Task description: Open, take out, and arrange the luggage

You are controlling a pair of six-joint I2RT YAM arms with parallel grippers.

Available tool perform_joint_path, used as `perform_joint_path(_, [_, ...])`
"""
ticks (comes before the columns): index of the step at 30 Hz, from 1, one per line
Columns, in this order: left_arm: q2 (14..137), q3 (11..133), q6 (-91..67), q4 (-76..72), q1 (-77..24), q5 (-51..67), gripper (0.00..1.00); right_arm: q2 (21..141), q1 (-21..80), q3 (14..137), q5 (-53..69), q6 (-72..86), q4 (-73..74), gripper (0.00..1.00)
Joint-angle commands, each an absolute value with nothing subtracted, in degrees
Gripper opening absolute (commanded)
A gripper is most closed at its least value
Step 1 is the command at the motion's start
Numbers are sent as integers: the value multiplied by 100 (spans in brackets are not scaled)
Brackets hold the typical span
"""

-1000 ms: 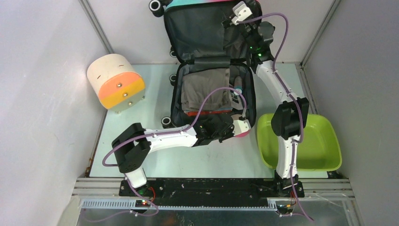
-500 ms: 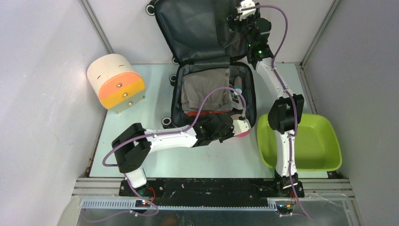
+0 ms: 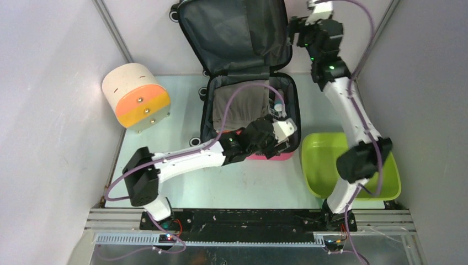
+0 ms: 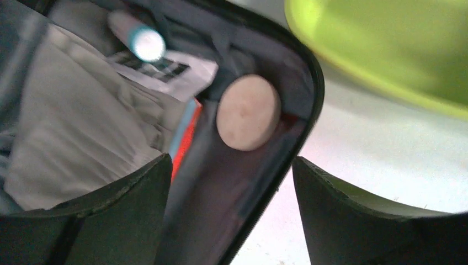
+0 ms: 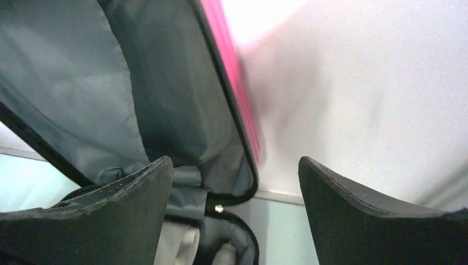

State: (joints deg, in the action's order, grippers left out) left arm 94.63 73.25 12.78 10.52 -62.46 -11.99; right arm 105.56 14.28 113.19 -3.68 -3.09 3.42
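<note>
Since the earlier views, the luggage (image 3: 232, 38) lid has stayed open and stands against the rear wall. Right arm has shifted off the lid to its right side. Left arm has risen over the lower shell.

Far left of the bench (image 3: 259, 182): cream-and-orange cylinder (image 3: 136, 96), well apart from the case.

Centre: luggage lies open at the back of the bench, lower shell flat, dark grey lining showing in both halves. Black wheels (image 3: 194, 142) on its left edge. Packed inside:
- folded grey-brown garment (image 3: 237, 107), filling most of the shell
- tube with teal cap (image 4: 141, 41) and printed card (image 4: 165, 66), along the right wall
- round beige disc (image 4: 248, 113), in the near right corner

Left end effector (image 3: 286, 138) hovers over that near right corner, fingers spread, nothing between them. Its wrist view shows the shell rim running up through the gap.

Right end effector (image 3: 298, 26) is high, beside the lid's right edge, fingers spread and empty. Its wrist view looks along the lid's grey lining (image 5: 138, 83) and pink shell edge (image 5: 237, 94). Contact with the lid: cannot tell.

Far right: lime-green tub (image 3: 381, 160), just beside the lower shell, partly under the right arm.
</note>
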Motion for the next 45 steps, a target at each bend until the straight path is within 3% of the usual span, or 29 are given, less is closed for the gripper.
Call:
perform_joint_path(1, [8754, 7902, 908, 1325, -6223, -1506, 88, 9035, 1386, 10824, -861, 542, 1400, 86])
perform_joint_path(9, [8055, 8485, -296, 2957, -6055, -3091, 100, 6911, 1532, 9101, -706, 1885, 2769, 81])
perform_joint_path(14, [7496, 8620, -1824, 4041, -4982, -2260, 100, 5983, 1847, 8071, -591, 2379, 3262, 80])
perform_joint_path(21, [5680, 6687, -2405, 3399, -3857, -1776, 100, 5867, 2277, 7322, -797, 3071, 4512, 84])
perform_joint_path(26, [4828, 6270, -1810, 3397, -3076, -1044, 100, 5938, 2220, 6787, -1058, 3333, 4927, 84])
perform_joint_path(31, [4792, 6300, -686, 3802, -3041, -1116, 99, 5621, 1518, 6040, -1681, 3862, 4898, 76])
perform_joint_path(36, [4685, 5448, -256, 3411, -3041, -1482, 96, 5148, 892, 5438, -1594, 4808, 4193, 72])
perform_joint_path(40, [4194, 4511, -457, 2683, -3040, -1658, 95, 5356, 693, 5415, -1738, 5461, 4211, 70])
perform_joint_path(45, [3801, 4050, -701, 2181, -3040, -1394, 96, 5589, 760, 5467, -1113, 5014, 3541, 67])
